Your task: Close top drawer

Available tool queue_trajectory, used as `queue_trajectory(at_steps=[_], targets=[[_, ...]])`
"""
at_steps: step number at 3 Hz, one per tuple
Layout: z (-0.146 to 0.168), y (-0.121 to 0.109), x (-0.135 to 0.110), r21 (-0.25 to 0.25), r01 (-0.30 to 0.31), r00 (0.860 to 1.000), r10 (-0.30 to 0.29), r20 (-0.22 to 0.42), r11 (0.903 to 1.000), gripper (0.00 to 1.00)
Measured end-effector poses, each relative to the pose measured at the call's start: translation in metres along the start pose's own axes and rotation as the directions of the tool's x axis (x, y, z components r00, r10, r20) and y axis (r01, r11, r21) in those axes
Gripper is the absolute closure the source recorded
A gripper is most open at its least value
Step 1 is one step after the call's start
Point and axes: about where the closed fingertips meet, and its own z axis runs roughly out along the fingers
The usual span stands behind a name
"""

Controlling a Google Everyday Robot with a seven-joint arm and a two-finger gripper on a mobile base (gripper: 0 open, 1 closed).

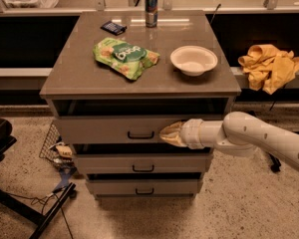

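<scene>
The top drawer [104, 129] is the uppermost of three in the grey-brown cabinet. Its flat front with a small dark bar handle [140, 135] stands partly out from the cabinet, with a dark gap above it. My gripper [167, 134] comes in from the right on a white arm [259, 138]. Its tan tip rests against the drawer front just right of the handle.
On the cabinet top [79, 73] lie a green snack bag [123, 56], a white bowl [193, 60], a can [151, 8] and a small dark packet [113, 27]. A yellow cloth [269, 66] lies on the shelf at right. A wire basket [55, 148] and black stand legs [35, 208] are on the floor at left.
</scene>
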Motion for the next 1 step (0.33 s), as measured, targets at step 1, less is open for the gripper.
queue_trajectory(at_steps=[1], targets=[[0.0000, 0.0000, 0.0000, 0.000, 0.000, 1.000, 0.000, 0.000, 1.0000, 1.00]])
